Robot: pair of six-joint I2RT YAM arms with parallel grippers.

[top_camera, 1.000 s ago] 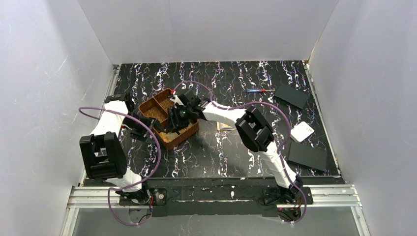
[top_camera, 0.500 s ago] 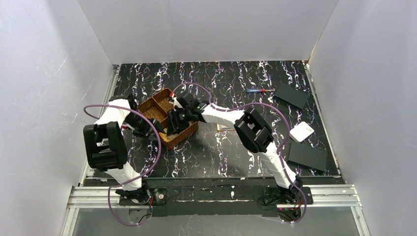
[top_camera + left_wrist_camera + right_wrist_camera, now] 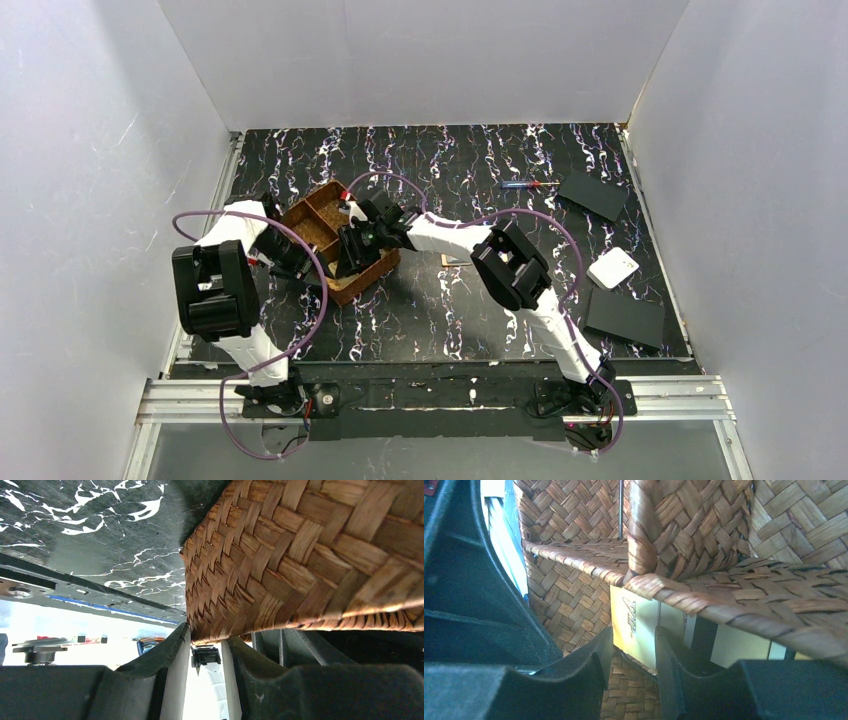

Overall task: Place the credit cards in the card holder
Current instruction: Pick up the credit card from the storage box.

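Pale gold credit cards [image 3: 636, 622] stand on edge inside the brown woven tray [image 3: 724, 585], under its rim. My right gripper [image 3: 634, 636] reaches into that compartment, open, with a printed card's lower corner between its fingertips [image 3: 663, 647]. From above, the right gripper [image 3: 353, 248] is in the tray's near compartment. A flat tan-framed object with a grey middle lies on the table, partly under the right arm. My left gripper [image 3: 207, 635] is closing on the tray's [image 3: 280, 555] rim at a corner, and from above it [image 3: 297, 262] sits at the tray's left near side. The card holder is hidden.
A white square box [image 3: 613, 268] and two black plates [image 3: 592, 195] [image 3: 625, 318] lie on the right of the marbled table. A screwdriver [image 3: 522, 184] lies at the back. White walls close in three sides.
My left arm has swung in toward the tray and its jaws are closing onto the rim. The right gripper has pushed slightly deeper into the tray and narrowed a little.
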